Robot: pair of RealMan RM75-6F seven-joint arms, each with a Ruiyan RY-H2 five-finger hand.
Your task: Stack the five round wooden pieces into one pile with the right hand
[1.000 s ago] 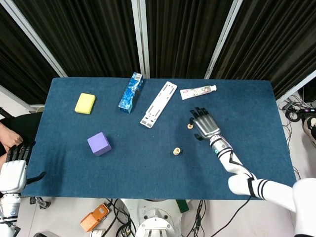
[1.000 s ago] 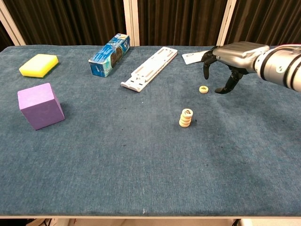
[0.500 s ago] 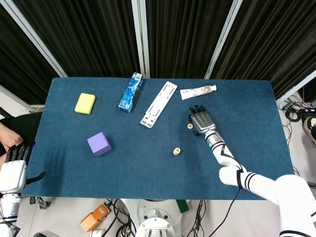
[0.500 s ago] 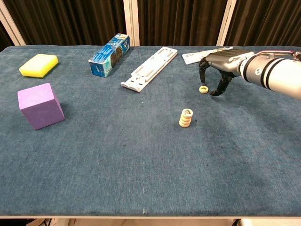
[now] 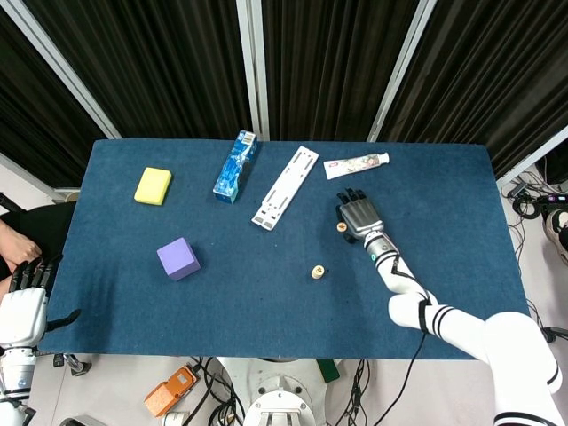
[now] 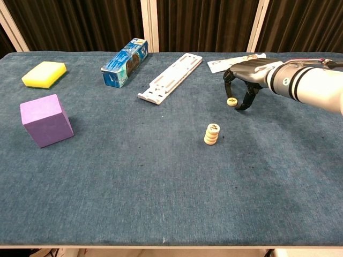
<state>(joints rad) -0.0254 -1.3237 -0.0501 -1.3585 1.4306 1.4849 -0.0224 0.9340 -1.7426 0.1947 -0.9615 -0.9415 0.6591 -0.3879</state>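
Note:
A short stack of round wooden pieces (image 6: 212,134) stands mid-table, also visible from the head as the stack (image 5: 317,272). One loose round piece (image 6: 231,101) lies flat on the cloth behind and to the right of it, seen as the piece (image 5: 341,227) in the head view. My right hand (image 6: 245,80) arches over this loose piece, with a finger on its left and the thumb on its right. The piece rests on the table, and contact cannot be judged. The same right hand (image 5: 358,216) shows from above. My left hand (image 5: 23,306) hangs off the table's left edge, fingers spread, holding nothing.
A white plastic strip (image 6: 170,77), a blue carton (image 6: 124,61) and a toothpaste tube (image 5: 356,165) lie along the back. A yellow sponge (image 6: 44,73) and a purple cube (image 6: 46,127) sit at the left on the blue table (image 6: 161,193).
My right hand has moved left and down from beside the loose piece to over it, and its finger and thumb now straddle the piece. The stack and the left hand are unchanged.

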